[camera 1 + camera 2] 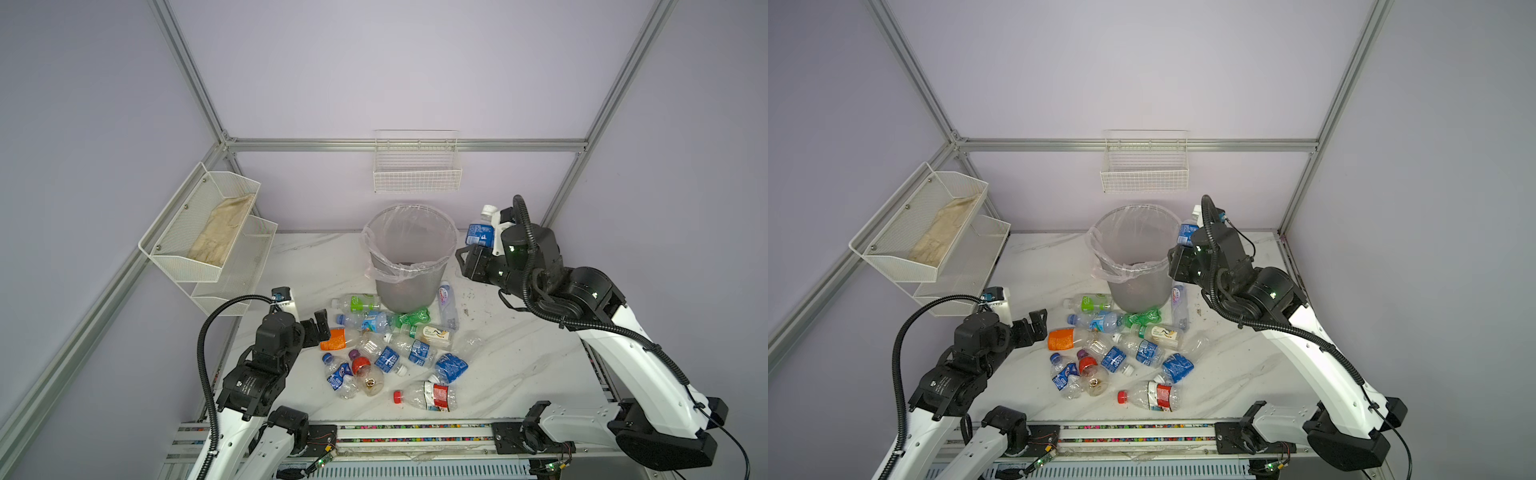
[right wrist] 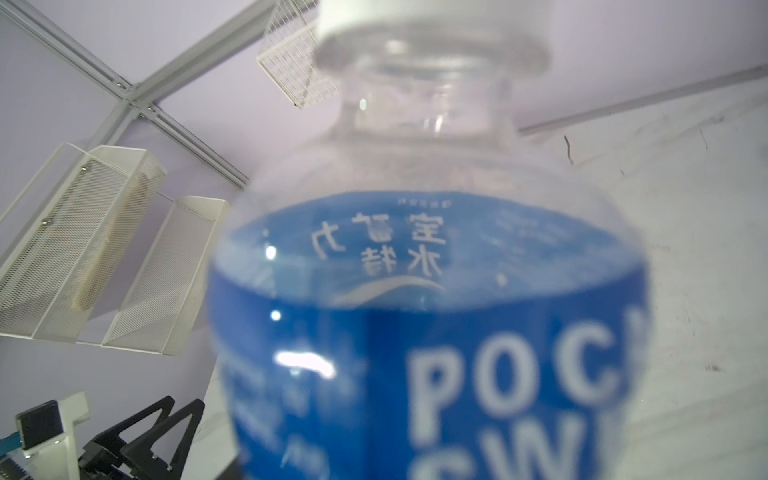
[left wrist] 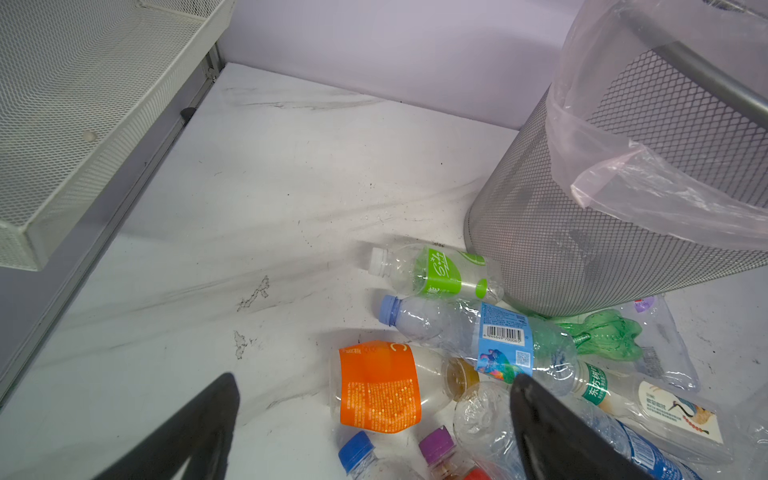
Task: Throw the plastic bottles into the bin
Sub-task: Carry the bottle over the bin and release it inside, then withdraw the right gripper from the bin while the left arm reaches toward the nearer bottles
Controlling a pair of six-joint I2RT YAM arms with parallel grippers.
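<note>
Many bottles (image 1: pixel 388 357) lie heaped on the table (image 1: pixel 519 353) just below the bin (image 1: pixel 409 286), mid-frame in both top views. Right of the bin's rim, the right claw (image 1: pixel 478 249) grips a blue bottle (image 1: pixel 479 232), cap up. At the heap's left, the left claw (image 1: pixel 316 327) gapes wide. Empty, they look light, crushable, slick; take them mid-body.
</note>
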